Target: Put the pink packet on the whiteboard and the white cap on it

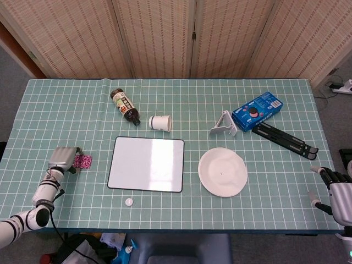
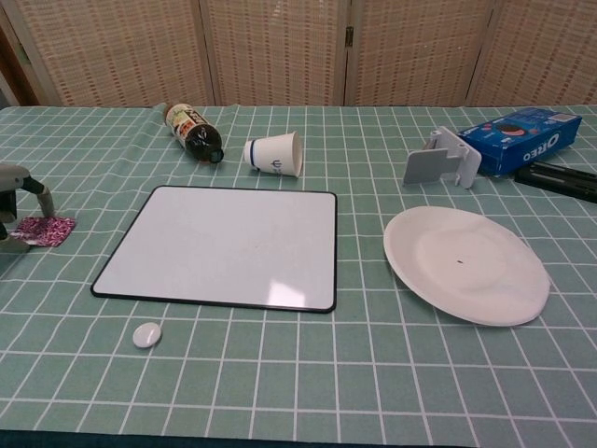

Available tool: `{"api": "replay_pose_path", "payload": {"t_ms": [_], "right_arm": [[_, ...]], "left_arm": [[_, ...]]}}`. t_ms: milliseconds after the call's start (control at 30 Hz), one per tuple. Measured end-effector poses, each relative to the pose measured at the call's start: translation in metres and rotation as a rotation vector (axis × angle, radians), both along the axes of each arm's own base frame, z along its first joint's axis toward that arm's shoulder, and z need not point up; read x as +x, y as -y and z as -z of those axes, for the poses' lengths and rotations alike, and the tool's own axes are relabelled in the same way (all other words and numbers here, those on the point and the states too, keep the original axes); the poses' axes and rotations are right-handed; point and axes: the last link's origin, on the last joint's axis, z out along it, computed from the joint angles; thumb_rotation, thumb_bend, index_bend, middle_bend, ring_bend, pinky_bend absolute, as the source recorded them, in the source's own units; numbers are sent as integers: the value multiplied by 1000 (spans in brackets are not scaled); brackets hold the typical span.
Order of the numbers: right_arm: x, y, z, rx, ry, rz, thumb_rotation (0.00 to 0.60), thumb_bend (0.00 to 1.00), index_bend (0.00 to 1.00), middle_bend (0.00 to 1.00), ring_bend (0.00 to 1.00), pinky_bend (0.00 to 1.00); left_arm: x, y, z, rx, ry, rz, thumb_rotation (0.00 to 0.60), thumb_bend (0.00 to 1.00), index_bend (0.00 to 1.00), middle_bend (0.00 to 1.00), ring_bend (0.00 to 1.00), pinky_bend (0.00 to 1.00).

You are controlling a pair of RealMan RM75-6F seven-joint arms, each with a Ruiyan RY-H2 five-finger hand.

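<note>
The pink packet (image 1: 83, 161) (image 2: 45, 230) lies flat on the table at the far left, left of the whiteboard (image 1: 147, 164) (image 2: 224, 245). My left hand (image 1: 62, 158) (image 2: 13, 201) is over the packet's left end, one finger standing just above it and the thumb at the packet's near side; nothing shows a firm grip. The small white cap (image 1: 128, 202) (image 2: 146, 334) sits on the table near the whiteboard's front left corner. My right hand (image 1: 338, 192) hangs off the table's front right corner, fingers spread and holding nothing.
A white plate (image 1: 222, 171) (image 2: 466, 264) lies right of the whiteboard. Behind the board are a tipped paper cup (image 1: 160, 122) (image 2: 274, 153) and a lying dark bottle (image 1: 125, 105) (image 2: 191, 131). A grey stand (image 1: 224, 124), blue cookie box (image 1: 257, 110) and black folding stand (image 1: 285, 137) sit at back right.
</note>
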Motion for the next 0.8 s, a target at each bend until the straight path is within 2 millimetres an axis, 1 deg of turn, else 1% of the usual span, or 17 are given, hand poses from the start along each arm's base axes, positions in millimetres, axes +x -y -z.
{"api": "replay_pose_path", "payload": {"t_ms": [167, 300, 467, 600, 800], "right_arm": [[1, 0, 0, -1, 2, -2, 600, 193, 269, 332, 364, 398], [1, 0, 0, -1, 2, -5, 600, 193, 269, 332, 367, 398], [2, 0, -1, -3, 1, -7, 600, 193, 269, 332, 368, 398], [1, 1, -1, -4, 2, -7, 600, 193, 269, 333, 369, 398], [0, 1, -1, -1, 3, -6, 600, 194, 269, 333, 371, 398]], "left_arm": [[-1, 0, -1, 4, 2, -1, 600, 237, 384, 1000, 1000, 1000], [-1, 0, -4, 12, 8, 3, 600, 238, 380, 1000, 1000, 1000], [7, 2, -9, 14, 30, 20, 600, 237, 379, 1000, 1000, 1000], [23, 6, -10, 5, 62, 58, 600, 237, 382, 1000, 1000, 1000], [60, 14, -4, -33, 129, 147, 600, 237, 379, 1000, 1000, 1000]]}}
